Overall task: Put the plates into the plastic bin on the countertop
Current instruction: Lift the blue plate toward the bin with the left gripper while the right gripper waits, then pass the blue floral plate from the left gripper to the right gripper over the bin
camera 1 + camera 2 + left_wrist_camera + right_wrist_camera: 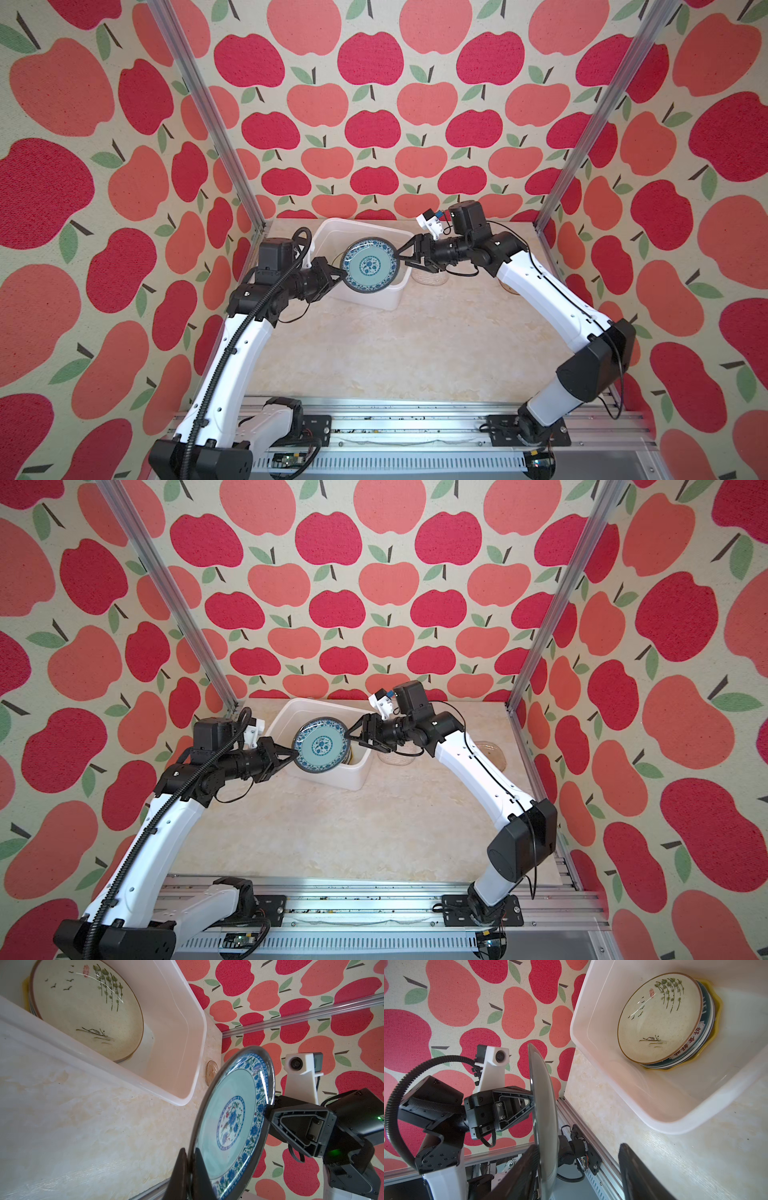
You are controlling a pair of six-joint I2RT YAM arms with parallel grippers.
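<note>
**Blue-patterned plate (369,264) held up over the bin, with most of the stacking apparently done.**

The left gripper (342,274) pinches the plate's rim tight. The right gripper (400,256) stands open astride the opposite rim. Directly below them sits the plastic bin (365,300), already holding a stack (695,1051) topped by the cream leaf-painted plate (660,1020). By my reckoning, what's left is this plate, a clear glass dish (395,758) under the right gripper and a brown glass dish (494,754) on the countertop (395,353) to the right of it.
</note>
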